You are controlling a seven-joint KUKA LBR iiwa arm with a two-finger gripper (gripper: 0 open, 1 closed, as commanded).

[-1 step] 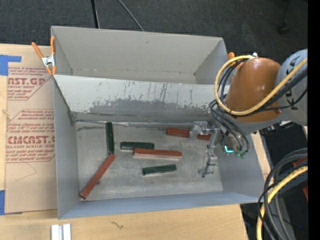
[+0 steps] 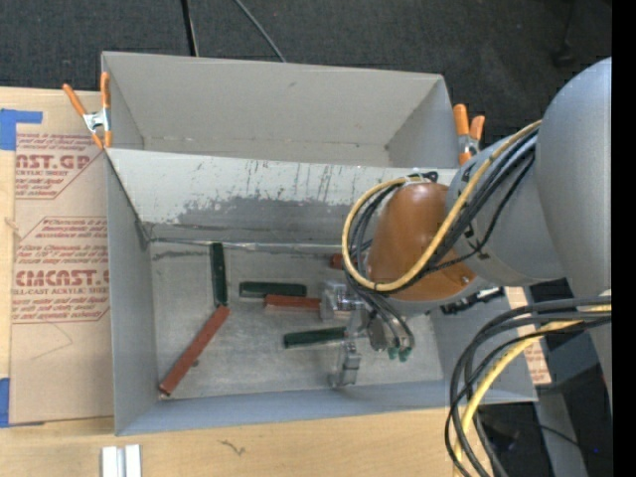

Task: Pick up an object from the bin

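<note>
The likeliest candidate for the pick is a short dark green stick (image 2: 313, 338) lying nearly level on the floor of the bin (image 2: 278, 97), in the right half and towards the front wall; its right end runs up against the jaws, which are low in the bin there, though whether it sits between them or only beside them is not clear. I cannot tell whether the jaws stand wide or narrow, since the wrist's orange cover (image 2: 412, 237) and its looped cables (image 2: 360, 229) crowd the view. Just behind the green stick lies a red stick (image 2: 291, 303), touching or nearly touching a second green stick (image 2: 270, 289) beyond it. Further left, well apart, a third green stick (image 2: 217, 272) lies pointing towards the back wall, and a long red-brown stick (image 2: 195, 350) slants down to the front left corner. Judging by how low the jaws are and how near the stick's end, the step in hand looks like the descent or the moment of the grasp, with nothing yet lifted. The next move would call for closing squarely across the stick's narrow width, not along its length, then a straight lift clear of the front wall. A thin stick caught only at its tip may well swing or slip out.
</note>
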